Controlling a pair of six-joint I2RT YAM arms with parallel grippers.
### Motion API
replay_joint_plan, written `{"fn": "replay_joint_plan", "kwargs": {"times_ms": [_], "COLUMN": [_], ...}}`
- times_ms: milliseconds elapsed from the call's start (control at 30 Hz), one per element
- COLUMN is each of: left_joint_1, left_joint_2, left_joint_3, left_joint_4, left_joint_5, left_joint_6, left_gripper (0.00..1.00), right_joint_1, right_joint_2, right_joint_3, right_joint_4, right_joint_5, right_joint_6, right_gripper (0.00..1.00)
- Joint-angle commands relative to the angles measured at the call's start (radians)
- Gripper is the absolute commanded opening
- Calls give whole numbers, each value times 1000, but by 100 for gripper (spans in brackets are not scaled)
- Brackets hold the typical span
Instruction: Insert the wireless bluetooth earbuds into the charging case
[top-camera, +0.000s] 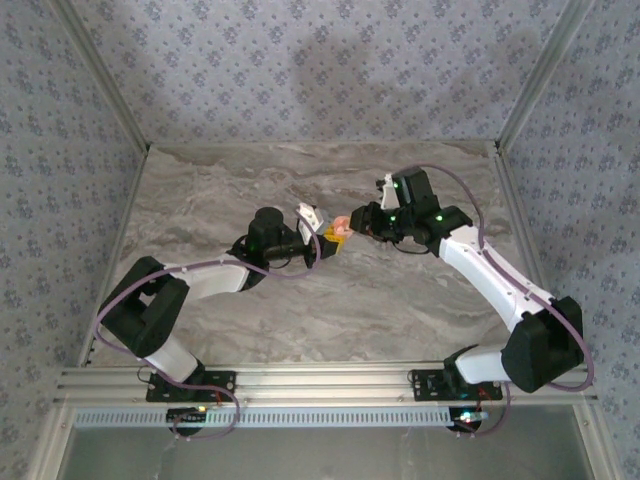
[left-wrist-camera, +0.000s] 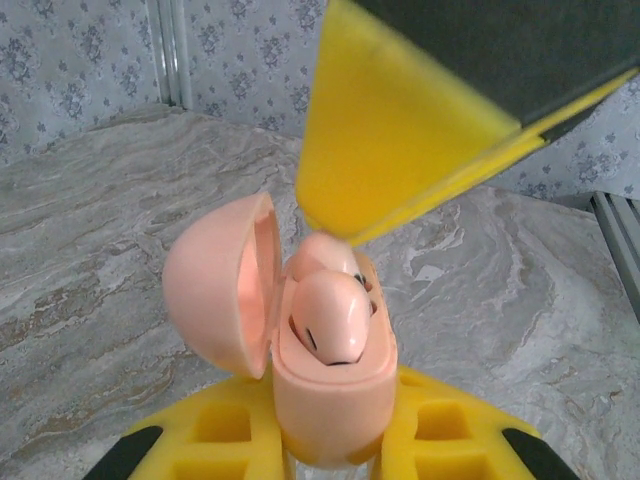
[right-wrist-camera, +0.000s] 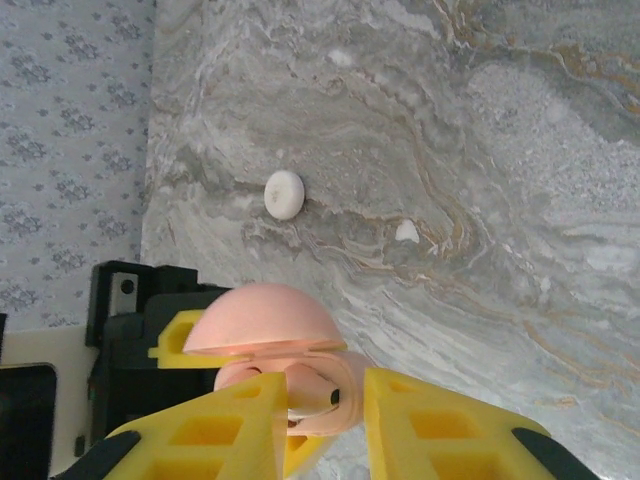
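Observation:
The pink charging case is held upright over the table, with my left gripper shut on its lower body. Its round lid hangs open to the left. Two pink earbuds stand in the case, a near one and a far one. One yellow finger of my right gripper comes down onto the far earbud. In the right wrist view my right gripper straddles that earbud, its jaws narrowly apart: the left finger touches it and the right one stands off. From above, both grippers meet at the case.
On the marble table beyond the case lie a small white round disc and a tiny white bit. Patterned walls and metal frame rails close the table in at the back and sides.

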Motion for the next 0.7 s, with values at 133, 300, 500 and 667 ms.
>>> {"fn": "replay_joint_plan", "kwargs": {"times_ms": [133, 300, 500, 667], "left_joint_1": [-8, -8, -8, -8], "left_joint_2": [-44, -52, -60, -75], "left_joint_3": [16, 14, 25, 30], "left_joint_4": [30, 30, 15, -1], "left_joint_5": [17, 24, 59, 81], "left_joint_6": [2, 4, 23, 52], "left_gripper": [4, 4, 4, 4], "right_joint_1": [3, 2, 3, -19], "right_joint_2": [-35, -27, -87, -163], "right_joint_3": [50, 120, 147, 160], "right_joint_4": [-81, -81, -59, -111], "right_joint_5": [29, 74, 111, 42], "right_joint_6": [-32, -89, -349, -583], "right_gripper": [31, 37, 43, 46]}}
